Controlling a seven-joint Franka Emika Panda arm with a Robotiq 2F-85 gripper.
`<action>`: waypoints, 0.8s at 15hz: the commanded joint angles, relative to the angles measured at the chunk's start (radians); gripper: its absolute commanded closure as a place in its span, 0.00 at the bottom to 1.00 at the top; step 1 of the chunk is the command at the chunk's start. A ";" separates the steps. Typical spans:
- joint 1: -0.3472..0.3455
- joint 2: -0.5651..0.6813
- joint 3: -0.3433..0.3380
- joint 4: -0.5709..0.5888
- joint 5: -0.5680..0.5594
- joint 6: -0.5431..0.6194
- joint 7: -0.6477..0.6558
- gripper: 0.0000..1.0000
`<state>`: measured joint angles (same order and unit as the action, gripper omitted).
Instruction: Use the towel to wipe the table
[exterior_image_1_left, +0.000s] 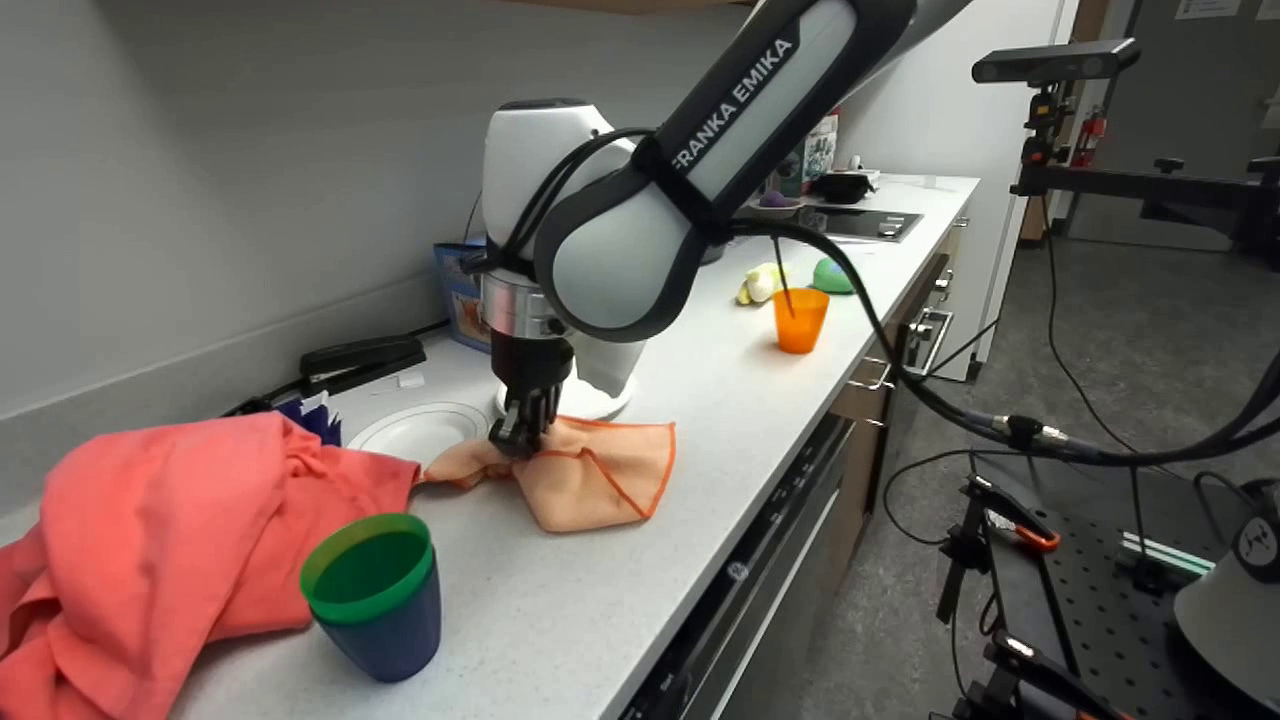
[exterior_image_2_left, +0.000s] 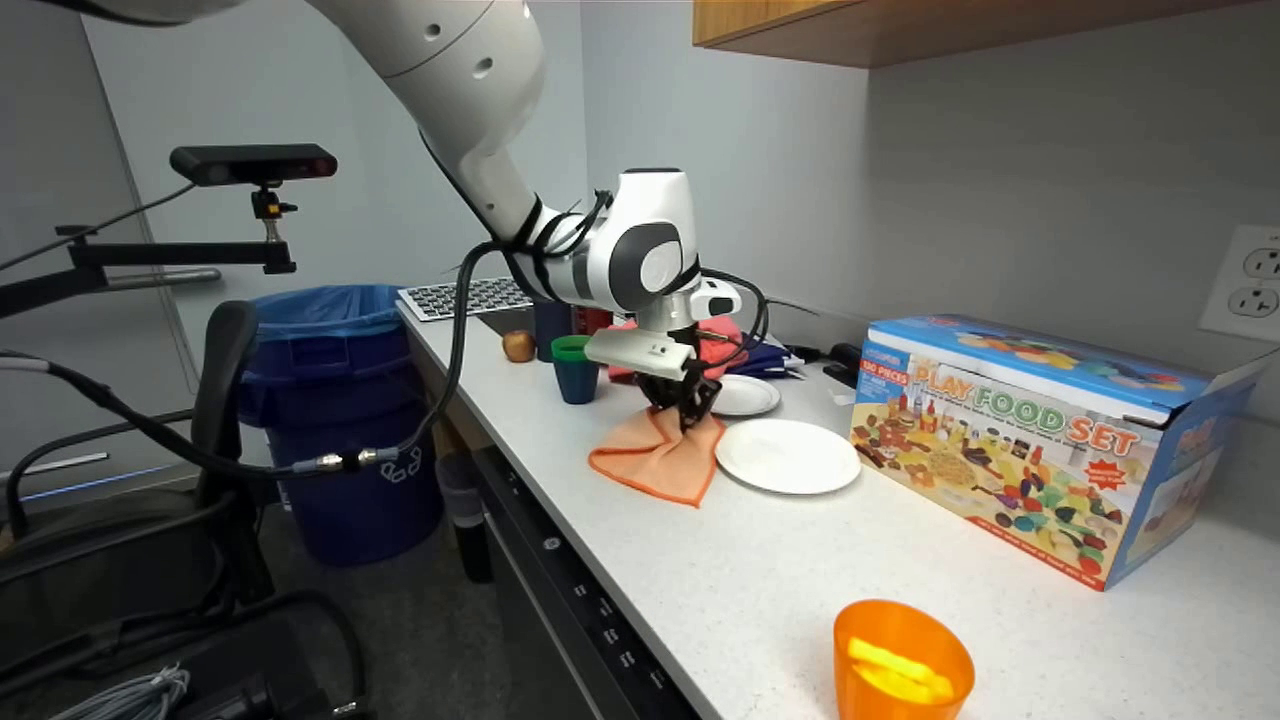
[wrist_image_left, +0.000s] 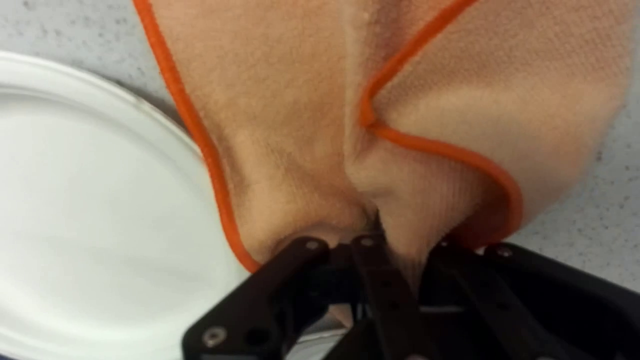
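Twice over, with towel (exterior_image_2_left: 650, 462) clamped between fingers (wrist_image_left: 385, 285), sweep low along countertop (exterior_image_1_left: 530, 610), steering clear of adjacent plate (exterior_image_2_left: 787, 457).

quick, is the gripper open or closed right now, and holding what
Gripper: closed, holding a pinched fold of the orange towel.

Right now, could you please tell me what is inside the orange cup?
In an exterior view, yellow contents show inside the orange cup, at least one piece looking stick-shaped. Whatever lies beneath them is covered, so I cannot see it.
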<state>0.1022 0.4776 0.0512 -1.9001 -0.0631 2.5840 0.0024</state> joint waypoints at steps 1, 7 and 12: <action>-0.027 -0.036 0.038 -0.068 0.027 -0.038 -0.079 0.98; -0.003 -0.061 0.088 -0.122 0.009 -0.013 -0.180 0.98; -0.007 -0.099 0.138 -0.170 0.017 -0.016 -0.249 0.98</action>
<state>0.1019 0.4043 0.1699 -2.0100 -0.0586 2.5684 -0.1896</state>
